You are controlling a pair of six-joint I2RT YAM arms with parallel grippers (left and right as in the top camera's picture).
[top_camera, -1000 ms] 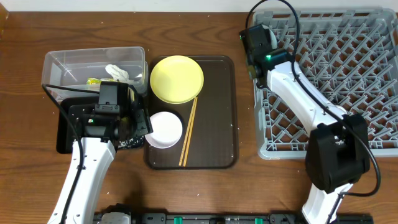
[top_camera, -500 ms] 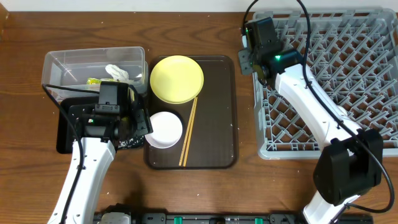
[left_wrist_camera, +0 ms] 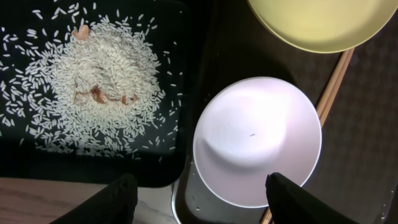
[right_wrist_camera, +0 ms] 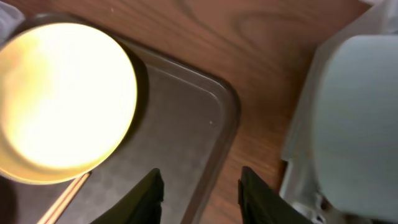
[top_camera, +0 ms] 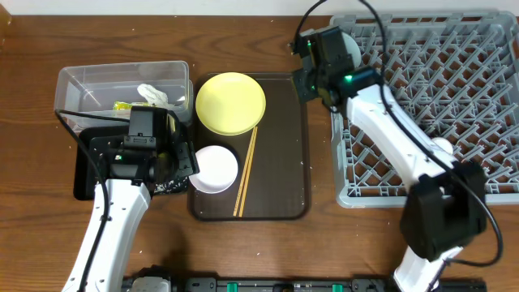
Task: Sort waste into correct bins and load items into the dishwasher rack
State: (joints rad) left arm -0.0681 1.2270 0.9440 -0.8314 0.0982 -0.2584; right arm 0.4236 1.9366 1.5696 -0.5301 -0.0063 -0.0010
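My right gripper (top_camera: 302,77) (right_wrist_camera: 200,196) is open and holds nothing, hovering over the far right corner of the brown tray (top_camera: 284,146). Just right of it, the light blue bowl (right_wrist_camera: 360,112) (top_camera: 353,42) rests in the far left corner of the grey dishwasher rack (top_camera: 454,81). The yellow plate (top_camera: 230,103), white bowl (top_camera: 215,169) (left_wrist_camera: 258,140) and chopsticks (top_camera: 246,170) lie on the brown tray. My left gripper (left_wrist_camera: 208,202) is open above the left edge of the white bowl. Rice grains (left_wrist_camera: 106,81) are heaped in the black tray (top_camera: 81,174).
The clear tub (top_camera: 122,81) at the far left holds a white tissue (top_camera: 152,93) and a green-and-orange wrapper (top_camera: 122,105). A small pale cup (top_camera: 442,148) sits in the rack near my right arm's elbow. Bare wood separates the brown tray from the rack.
My right gripper has opened and swung left, from the rack's far left corner to the brown tray's corner; the light blue bowl stays in the rack. The left arm has not moved.
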